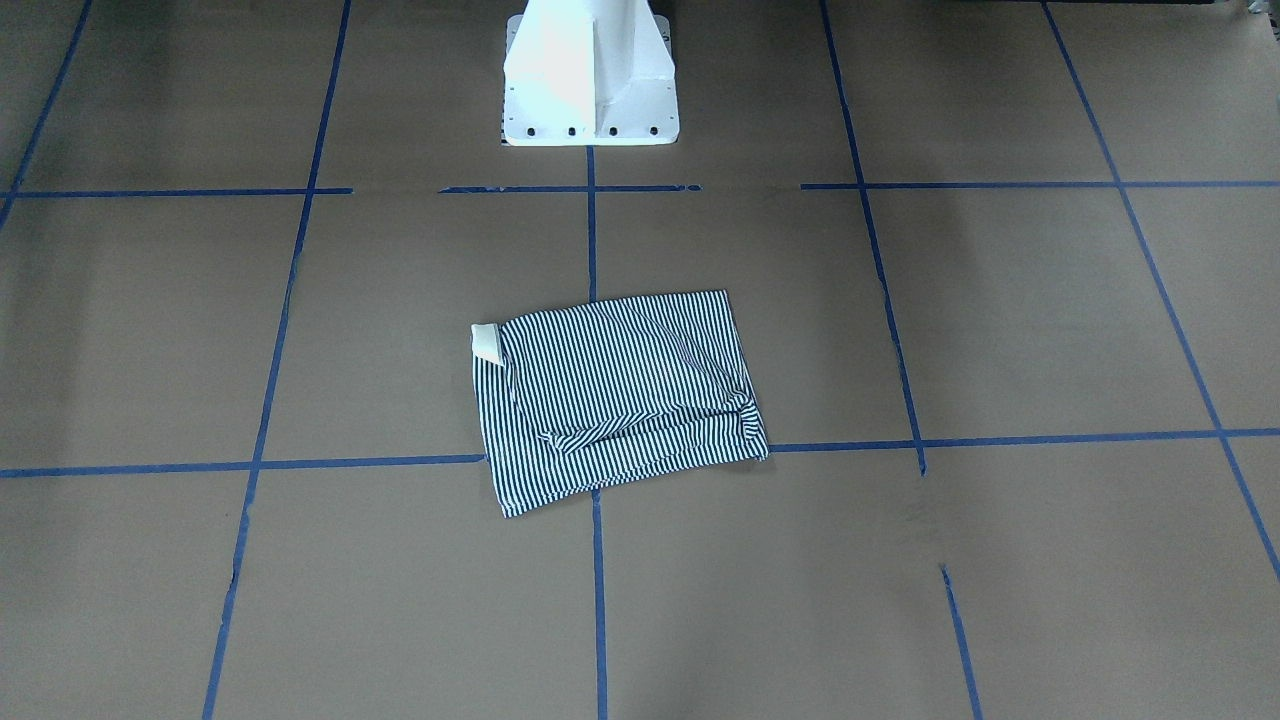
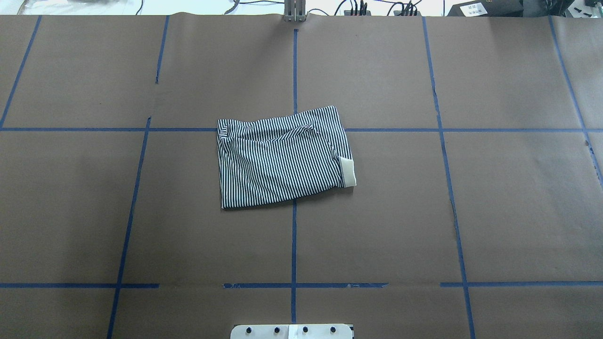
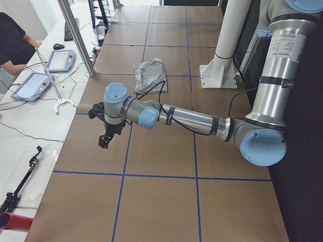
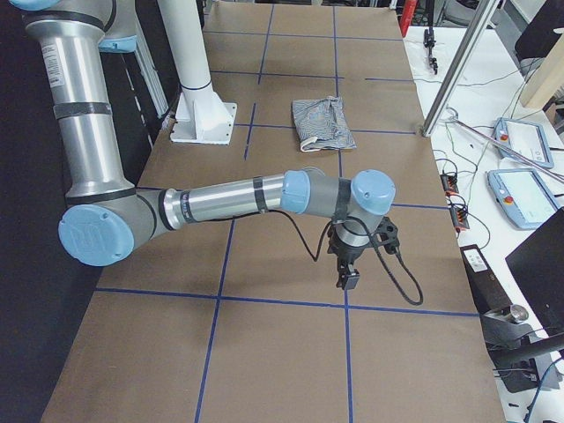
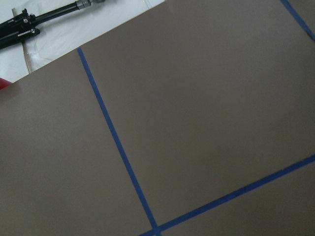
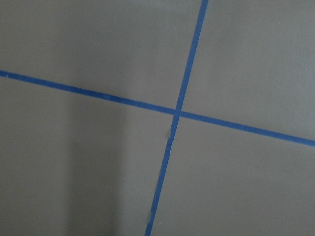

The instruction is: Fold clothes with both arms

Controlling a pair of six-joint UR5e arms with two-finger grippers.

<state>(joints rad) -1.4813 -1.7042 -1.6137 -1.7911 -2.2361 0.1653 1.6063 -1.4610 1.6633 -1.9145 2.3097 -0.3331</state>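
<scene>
Hanging above the counter near its end on the robot's left, the left claw points down w/ no cloth in it. It shows only in a side cam, so can't tell whether its fingers are apart or together. The right claw hangs the same way near the opposite end, also w/o cloth, and its state can't be told either. Both wrist cams show brown paper and blue tape lines, the left one also the white table edge w/ black gear and a red object: no fabric, no fingertips. Neither arm appears in the overhead or front-facing views.

Well apart from both claws, the striped polo shirt lies at the counter's centre, in front of the white pedestal, across a tape crossing. It is a compact, roughly rectangular bundle w/ navy-and-white stripes outward. A cream band, collar or cuff (can't tell which), pokes out at the corner on the robot's right. A few ridges and a slanted flap show on top, and the edges aren't quite square.

Judgement: folding looks essentially done, w/ sleeves and body tucked in and both arms away from the shirt. Left, at most: tucking the cream band and flattening wrinkles.
</scene>
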